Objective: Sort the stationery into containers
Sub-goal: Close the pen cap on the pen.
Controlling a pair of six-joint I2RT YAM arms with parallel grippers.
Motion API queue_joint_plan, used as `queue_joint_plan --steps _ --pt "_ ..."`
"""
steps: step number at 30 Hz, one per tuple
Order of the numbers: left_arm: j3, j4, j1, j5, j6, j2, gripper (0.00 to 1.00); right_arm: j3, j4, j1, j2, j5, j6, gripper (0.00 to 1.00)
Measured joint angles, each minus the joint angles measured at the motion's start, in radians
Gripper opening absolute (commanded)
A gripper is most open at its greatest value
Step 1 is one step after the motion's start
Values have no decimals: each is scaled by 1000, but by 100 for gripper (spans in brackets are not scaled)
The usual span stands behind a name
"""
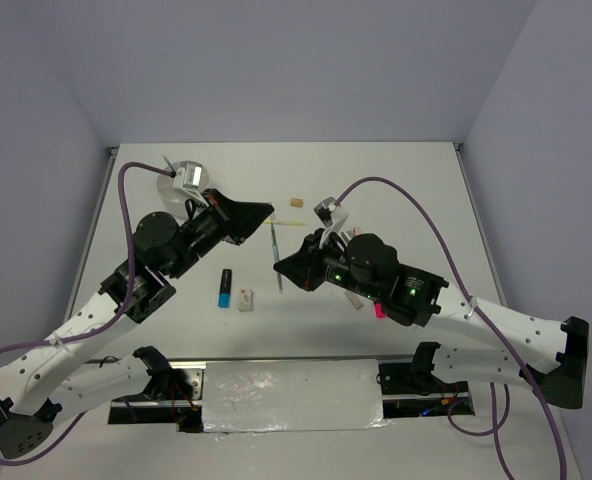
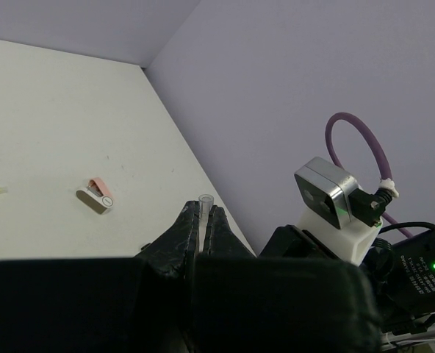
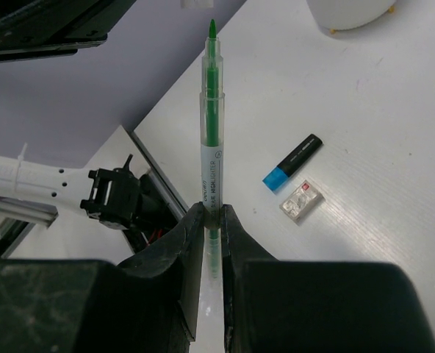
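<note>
Right gripper (image 3: 211,213): jaws nearly closed, clamped on the lower barrel of a clear-barrelled green pen (image 3: 211,147). The pen is held crosswise in the fingertips, bare green nib at the far end.

Left gripper (image 2: 201,213): jaws pinched together on a short clear tube (image 2: 205,200), its open end poking out between the fingertips. In the top view this gripper sits just beyond the pen's nib, close to it but apart.

On the table:
- blue-and-black marker (image 3: 292,162), with a small white eraser in a clear wrap (image 3: 300,201) just beside it, both on the left-arm side of the held pen
- round white cup (image 3: 350,15) further off, past the marker
- thin yellow-green stick (image 1: 291,220) and small tan eraser (image 1: 297,201) near the nib end
- small pink-and-grey piece (image 2: 98,197) lying alone; can't tell what it is
</note>
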Motion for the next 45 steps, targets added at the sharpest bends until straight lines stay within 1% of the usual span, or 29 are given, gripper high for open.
queue_joint_plan --steps 32,45 --pt "0 -8 0 -18 3 -5 3 15 -3 0 0 2 -6 0" --pt "-25 0 0 23 5 -5 4 67 -48 0 18 39 -26 0"
